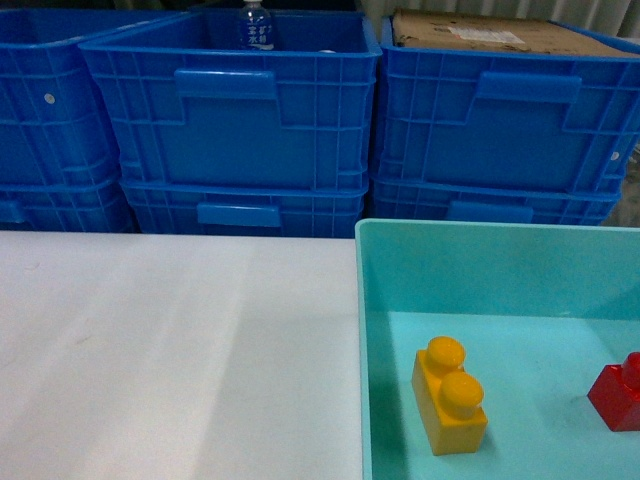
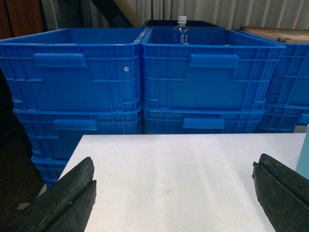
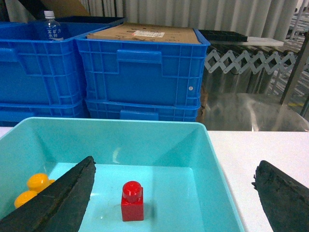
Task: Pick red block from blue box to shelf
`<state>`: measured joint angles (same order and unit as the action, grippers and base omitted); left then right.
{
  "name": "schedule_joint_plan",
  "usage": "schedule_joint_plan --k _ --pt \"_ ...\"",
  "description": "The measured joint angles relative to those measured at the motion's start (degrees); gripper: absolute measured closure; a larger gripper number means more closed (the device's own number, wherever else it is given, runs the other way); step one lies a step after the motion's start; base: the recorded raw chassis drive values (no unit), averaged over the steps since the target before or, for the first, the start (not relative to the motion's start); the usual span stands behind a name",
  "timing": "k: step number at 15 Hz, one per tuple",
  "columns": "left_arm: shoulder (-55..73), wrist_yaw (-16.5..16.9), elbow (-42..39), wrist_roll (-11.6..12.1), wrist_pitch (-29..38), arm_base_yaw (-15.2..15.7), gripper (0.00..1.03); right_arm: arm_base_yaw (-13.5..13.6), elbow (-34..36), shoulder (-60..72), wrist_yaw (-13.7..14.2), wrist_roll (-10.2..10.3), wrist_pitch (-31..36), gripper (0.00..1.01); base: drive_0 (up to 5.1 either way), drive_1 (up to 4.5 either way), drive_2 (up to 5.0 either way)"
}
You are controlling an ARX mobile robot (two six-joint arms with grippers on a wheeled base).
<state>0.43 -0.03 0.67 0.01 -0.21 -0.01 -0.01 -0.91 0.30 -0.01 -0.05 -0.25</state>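
Red block (image 3: 132, 201) stands upright on floor of blue box (image 3: 212, 159), stud up, touching no wall. Yellow brick (image 1: 449, 394) lies in same box, well apart, to left. Right gripper (image 3: 174, 193) hovers over box, fingers spread wide, holding nothing. Left gripper (image 2: 174, 193) over white table (image 2: 183, 169), fingers also wide apart, holding nothing. Dark blue crates (image 1: 230, 120) stacked behind table; water bottle (image 2: 181, 30) inside one crate.

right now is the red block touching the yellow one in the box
Apart. The head view shows bare box floor between the red block and the yellow brick.
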Motion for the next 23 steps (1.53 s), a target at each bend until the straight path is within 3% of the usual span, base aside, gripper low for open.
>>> schedule_joint_plan --k 20,21,23 --pt "0.00 0.00 0.00 0.00 0.00 0.00 0.05 -0.22 0.00 0.00 -0.35 0.00 -0.13 0.03 0.0 0.00 0.0" --pt "0.00 0.00 0.00 0.00 0.00 0.00 0.05 -3.08 0.00 0.02 -4.42 -0.24 -0.13 0.03 0.0 0.00 0.0" --pt "0.00 0.00 0.00 0.00 0.00 0.00 0.05 -11.91 0.00 1.14 -12.33 -0.46 0.02 0.03 0.0 0.00 0.0"
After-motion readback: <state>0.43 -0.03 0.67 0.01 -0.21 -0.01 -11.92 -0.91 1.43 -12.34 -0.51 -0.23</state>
